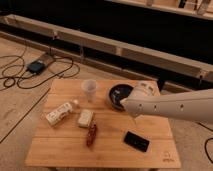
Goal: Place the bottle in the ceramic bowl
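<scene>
Camera view, single moment. The bottle (61, 113) lies on its side near the left edge of the table (55, 152), cap end pointing up toward the clear cup (89, 90). Nothing is touching it. The ceramic bowl (116, 94) sits at the far right-centre of the table, just beside the cup, with its right part hidden behind the arm.

The gripper (132, 114) hangs at the end of the white arm that reaches in from the right. It is just in front of the bowl and well apart from the bottle. You cannot tell from this view whether it is apart or together, and nothing shows in it.

Judgement: you are at the approach step, with the grasp not yet begun and the bowl apparently without the bottle.

The next move calls for a long leftward traverse across the table, passing the cream block (85, 118) and the reddish-brown item (91, 135), which lie between gripper and bottle. Come down over the bottle's body across its narrow width. Since it lies flat, it may roll if nudged off-centre.
</scene>
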{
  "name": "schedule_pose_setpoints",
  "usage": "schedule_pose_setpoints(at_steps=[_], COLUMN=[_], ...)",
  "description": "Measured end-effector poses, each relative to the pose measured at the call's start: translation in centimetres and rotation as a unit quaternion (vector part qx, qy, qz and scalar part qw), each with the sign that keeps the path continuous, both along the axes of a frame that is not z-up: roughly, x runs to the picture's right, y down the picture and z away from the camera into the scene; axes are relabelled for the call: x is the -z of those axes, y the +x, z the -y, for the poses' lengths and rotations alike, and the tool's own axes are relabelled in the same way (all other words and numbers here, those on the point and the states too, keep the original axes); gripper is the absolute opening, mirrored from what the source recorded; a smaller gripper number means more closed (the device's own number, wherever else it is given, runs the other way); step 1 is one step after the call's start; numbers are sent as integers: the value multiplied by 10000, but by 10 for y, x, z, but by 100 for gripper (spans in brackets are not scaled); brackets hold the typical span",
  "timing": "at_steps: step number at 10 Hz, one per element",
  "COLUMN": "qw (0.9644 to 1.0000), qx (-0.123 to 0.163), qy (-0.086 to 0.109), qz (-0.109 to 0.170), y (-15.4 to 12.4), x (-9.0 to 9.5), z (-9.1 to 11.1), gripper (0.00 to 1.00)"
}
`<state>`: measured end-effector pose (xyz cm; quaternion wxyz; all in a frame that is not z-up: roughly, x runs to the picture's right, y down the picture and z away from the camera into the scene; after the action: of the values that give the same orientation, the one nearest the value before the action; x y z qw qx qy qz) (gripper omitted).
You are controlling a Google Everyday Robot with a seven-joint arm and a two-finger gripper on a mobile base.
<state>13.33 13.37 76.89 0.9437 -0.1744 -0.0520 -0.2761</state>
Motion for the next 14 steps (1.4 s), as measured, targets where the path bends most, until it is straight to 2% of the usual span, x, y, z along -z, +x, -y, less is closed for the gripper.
schedule_pose_setpoints(at_steps=[1,5,6,9,11,12,14], qw=[10000,9982,9969,9935,9891,9858,9805], qx=[48,536,671,898,1124,1273,1497], qy=[-12,7,25,48,100,121,128], qz=[6,251,403,697,945,1093,1267], y=[-3,-55,-81,-136,-180,-208,-245], x=[1,21,28,35,36,37,38], z=[-1,-8,-11,-13,-8,-5,2], gripper=[80,80,80,80,80,80,80])
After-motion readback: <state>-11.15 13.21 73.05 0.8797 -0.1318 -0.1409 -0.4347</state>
